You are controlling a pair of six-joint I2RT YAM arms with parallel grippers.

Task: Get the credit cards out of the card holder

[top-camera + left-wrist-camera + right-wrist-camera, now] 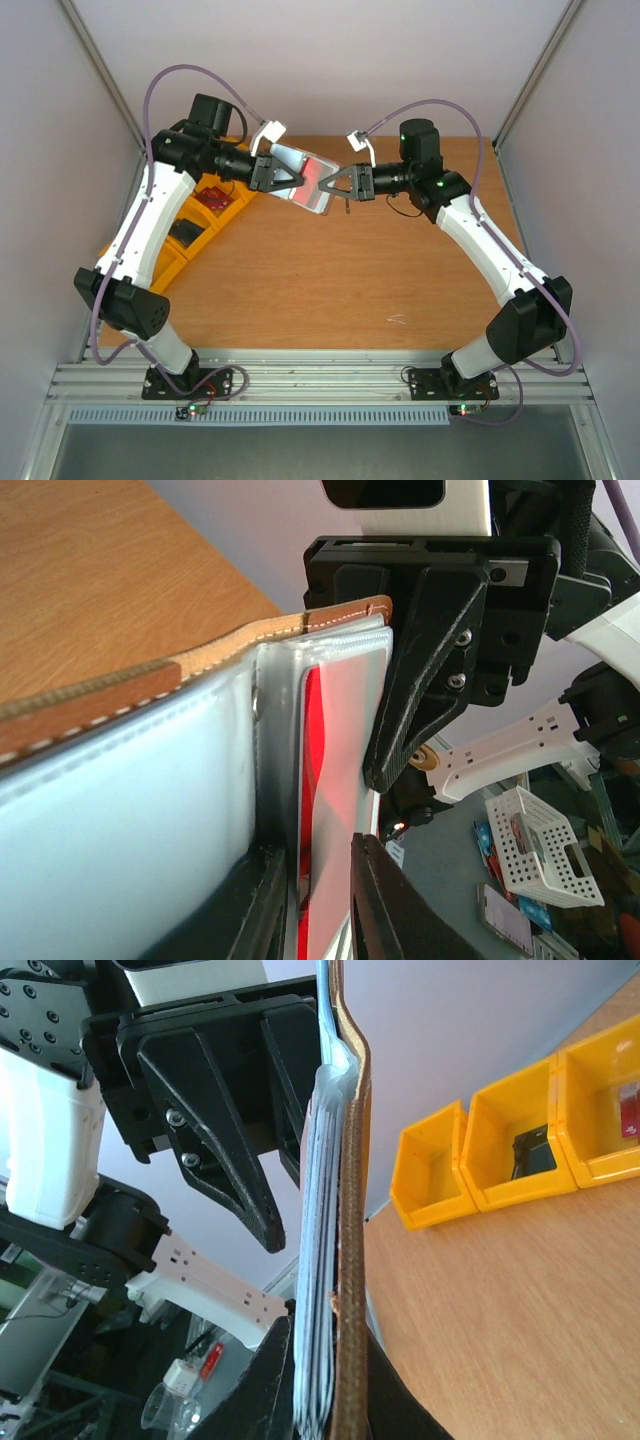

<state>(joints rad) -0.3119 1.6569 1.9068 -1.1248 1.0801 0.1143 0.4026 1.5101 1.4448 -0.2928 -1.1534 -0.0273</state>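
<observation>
Red card (318, 800) sits between left fingers (385, 915), narrow, pinch unclear; right gripper (325, 1385) clamps holder (351, 1160) edge. Close on card only, pull straight along pocket (345, 680), right holds firm

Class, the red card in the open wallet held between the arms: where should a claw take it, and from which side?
Probably the edge strip of the red card showing beside the fold of the card holder: pinch its flat faces, coming along the lining from the fold side, since the clear pocket covers the rest.
</observation>
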